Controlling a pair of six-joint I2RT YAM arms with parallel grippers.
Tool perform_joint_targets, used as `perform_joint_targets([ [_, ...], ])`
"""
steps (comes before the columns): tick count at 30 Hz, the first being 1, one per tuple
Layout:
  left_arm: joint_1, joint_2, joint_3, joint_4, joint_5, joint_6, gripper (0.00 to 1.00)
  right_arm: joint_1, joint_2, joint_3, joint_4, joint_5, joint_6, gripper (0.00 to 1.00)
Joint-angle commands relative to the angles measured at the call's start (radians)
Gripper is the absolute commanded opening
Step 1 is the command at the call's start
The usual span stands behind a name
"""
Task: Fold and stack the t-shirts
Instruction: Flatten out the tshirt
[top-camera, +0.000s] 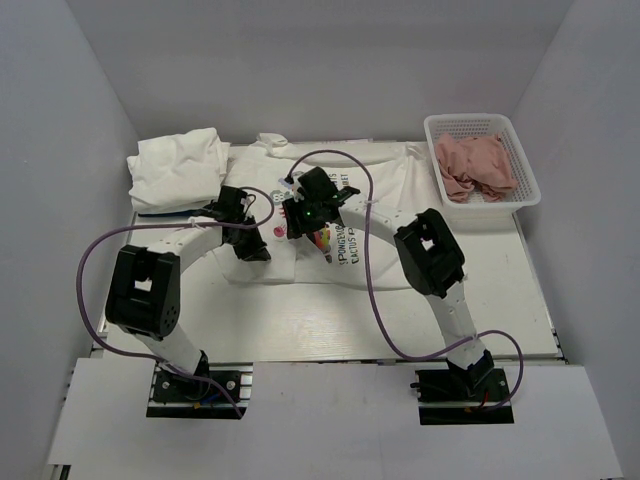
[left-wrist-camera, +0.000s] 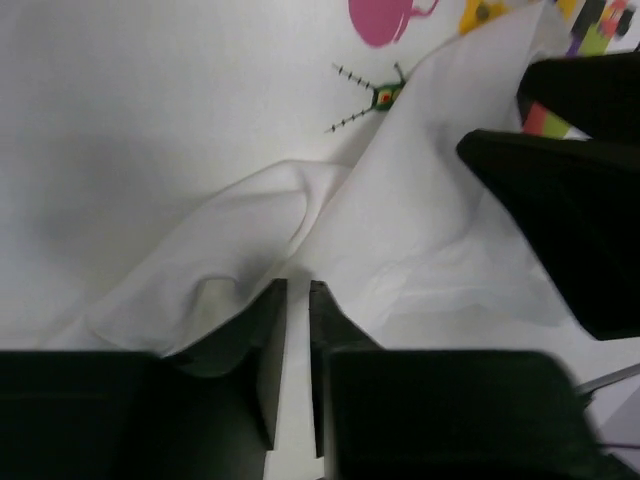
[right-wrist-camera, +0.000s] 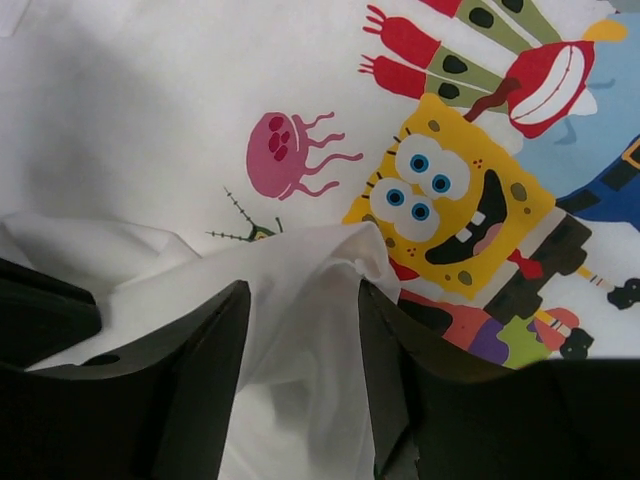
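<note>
Both pincers on raised fold of soft white cartoon-print t-shirt (top-camera: 345, 215).
Left gripper (left-wrist-camera: 297, 300) nearly closed, pinching fold; right gripper (right-wrist-camera: 303, 300) straddles it. Only top view shows folded white bundle (top-camera: 180, 168).

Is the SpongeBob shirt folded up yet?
Not yet. The SpongeBob shirt lies mostly spread on the table, only one flap lifted over its print.

**Soft cloth, hard plastic**

The printed t-shirt (right-wrist-camera: 150, 130) is matt white cotton-like cloth, its cartoon print (right-wrist-camera: 455, 210) flat and opaque. The gripper fingers (right-wrist-camera: 210, 380) look like smooth, faintly sheeny black plastic. The basket (top-camera: 524, 170) is white perforated plastic (holding crumpled pink cloth (top-camera: 475, 165)).
</note>
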Motion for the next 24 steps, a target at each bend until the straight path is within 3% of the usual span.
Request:
perform_joint_targets([
  [1,-0.005,-0.009,0.042,-0.005,-0.033,0.02,0.18,-0.001,0.036,0.056,0.005,-0.014,0.009,0.53],
  [3,-0.005,0.0,0.042,-0.005,-0.033,0.02,0.0,0.0,0.041,0.062,0.0,-0.013,0.012,0.49],
  [8,-0.005,0.0,0.02,0.017,-0.023,0.031,0.0,0.002,0.067,0.091,0.0,-0.031,0.021,0.39],
  [9,-0.005,-0.014,0.02,0.017,-0.023,0.031,0.0,0.002,0.067,0.094,0.011,-0.045,0.024,0.23],
  [11,-0.005,-0.029,0.011,0.017,-0.023,0.042,0.0,0.0,0.064,0.099,0.014,-0.071,0.04,0.04],
  [12,-0.005,-0.043,0.011,0.017,-0.023,0.042,0.0,0.002,0.058,0.097,0.016,-0.088,0.05,0.0],
  [15,-0.005,-0.063,0.011,0.008,-0.033,0.042,0.0,0.003,0.012,0.062,-0.003,-0.128,0.07,0.0],
  [20,-0.005,-0.177,0.042,-0.084,-0.033,0.06,0.0,0.009,-0.206,-0.071,-0.156,-0.223,0.135,0.0],
  [24,-0.005,-0.331,0.031,-0.156,-0.045,0.069,0.0,0.009,-0.41,-0.358,-0.308,-0.304,0.181,0.0],
])
